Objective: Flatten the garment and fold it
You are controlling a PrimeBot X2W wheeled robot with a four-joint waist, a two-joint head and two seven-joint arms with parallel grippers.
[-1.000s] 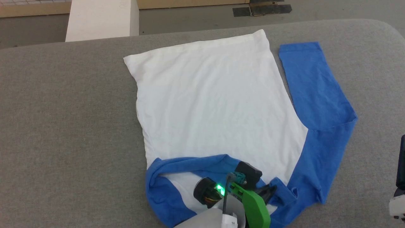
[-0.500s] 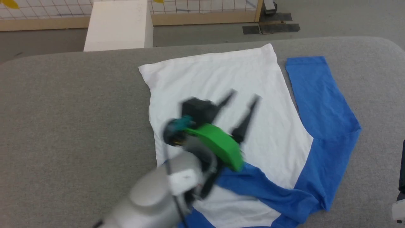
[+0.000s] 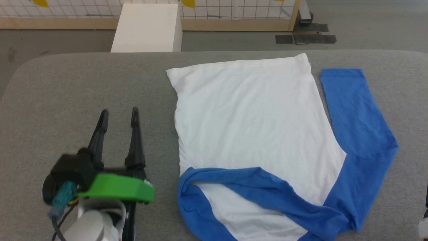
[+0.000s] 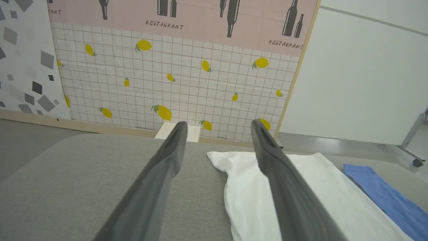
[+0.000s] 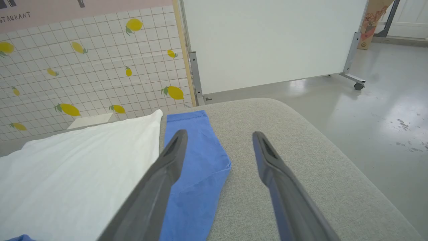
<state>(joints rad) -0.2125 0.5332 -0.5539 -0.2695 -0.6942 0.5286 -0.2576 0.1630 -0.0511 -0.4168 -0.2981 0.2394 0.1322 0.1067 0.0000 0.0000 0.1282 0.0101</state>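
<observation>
Sleeves are seemingly being folded in: the shirt (image 3: 254,127) is being left flat just right of the wide, empty left gripper (image 3: 119,111), with the spread sleeve (image 5: 197,157) beside the wide right gripper (image 5: 219,134) likely being called for next.

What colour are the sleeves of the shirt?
The garment has bright blue sleeves; the head view shows them best.

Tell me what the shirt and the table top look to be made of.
Shirt: thin, soft knit cloth, probably cotton jersey, matte; it lies limp with fine creases, and one sleeve lies flopped across it.
Table top: grey woven upholstery fabric, matte, likely over padding; a fine flecked weave shows and the corners are rounded.
</observation>
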